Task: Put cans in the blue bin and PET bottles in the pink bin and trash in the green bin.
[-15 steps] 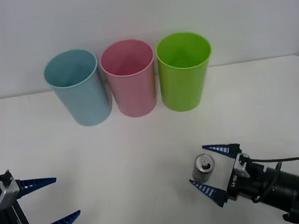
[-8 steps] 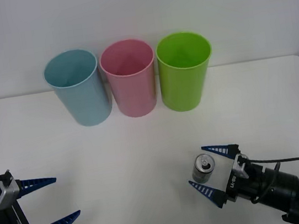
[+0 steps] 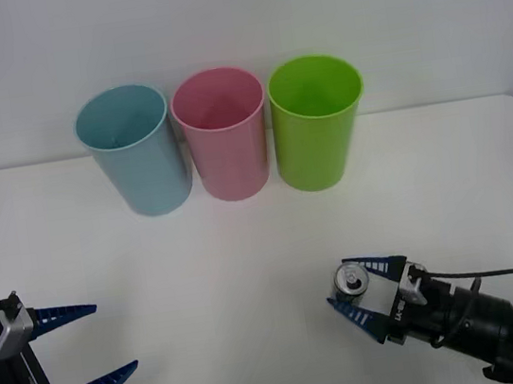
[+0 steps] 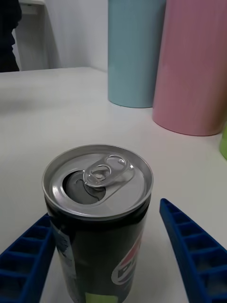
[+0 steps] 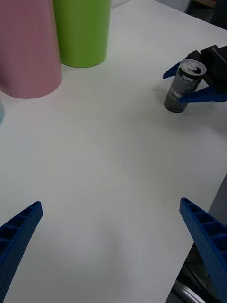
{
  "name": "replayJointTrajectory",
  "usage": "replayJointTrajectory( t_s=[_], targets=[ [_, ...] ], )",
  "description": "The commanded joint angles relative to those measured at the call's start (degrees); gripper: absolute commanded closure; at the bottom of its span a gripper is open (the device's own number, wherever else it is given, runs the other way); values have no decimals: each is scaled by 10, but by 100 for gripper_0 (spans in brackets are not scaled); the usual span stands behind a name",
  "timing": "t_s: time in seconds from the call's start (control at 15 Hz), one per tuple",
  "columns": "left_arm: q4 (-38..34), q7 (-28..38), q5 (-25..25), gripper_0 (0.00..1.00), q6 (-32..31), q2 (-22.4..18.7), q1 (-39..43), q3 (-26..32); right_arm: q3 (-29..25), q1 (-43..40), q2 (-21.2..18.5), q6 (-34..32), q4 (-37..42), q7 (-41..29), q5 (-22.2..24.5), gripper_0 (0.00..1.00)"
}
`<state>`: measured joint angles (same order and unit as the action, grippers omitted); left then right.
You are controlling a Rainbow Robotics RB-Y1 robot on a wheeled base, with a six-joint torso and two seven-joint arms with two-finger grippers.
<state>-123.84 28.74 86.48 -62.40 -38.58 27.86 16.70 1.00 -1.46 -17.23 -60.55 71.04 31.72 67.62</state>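
Now the right pincer has narrowed around the can compared with a moment ago — its blue fingers sit just beside the can's sides, still closing, though firm contact isn't certain. The can stands upright on the white surface, so a grasp looks close. Well beyond stand the blue bin, pink bin and green bin; nothing blocks the way. The left pincer waits wide open, empty.

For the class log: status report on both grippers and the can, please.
Right gripper open, straddling the can, one finger each side. Can upright on the table, not lifted. Left gripper open, idle at near left. Path to blue bin unobstructed.
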Motion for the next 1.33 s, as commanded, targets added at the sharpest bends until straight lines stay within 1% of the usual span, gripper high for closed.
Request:
replayJointTrajectory(
  t_s=[0.07, 1.0, 1.13, 1.33],
  targets=[
    [0, 0, 0, 0, 0, 0, 0, 0, 2, 1, 0, -2, 1, 4, -1, 100],
    [0, 0, 0, 0, 0, 0, 0, 0, 4, 1, 0, -3, 1, 15, -6, 100],
    [0, 0, 0, 0, 0, 0, 0, 0, 4, 1, 1, -4, 1, 17, -10, 100],
    [0, 0, 0, 0, 0, 0, 0, 0, 4, 3, 0, -16, 1, 22, -32, 100]
  ],
)
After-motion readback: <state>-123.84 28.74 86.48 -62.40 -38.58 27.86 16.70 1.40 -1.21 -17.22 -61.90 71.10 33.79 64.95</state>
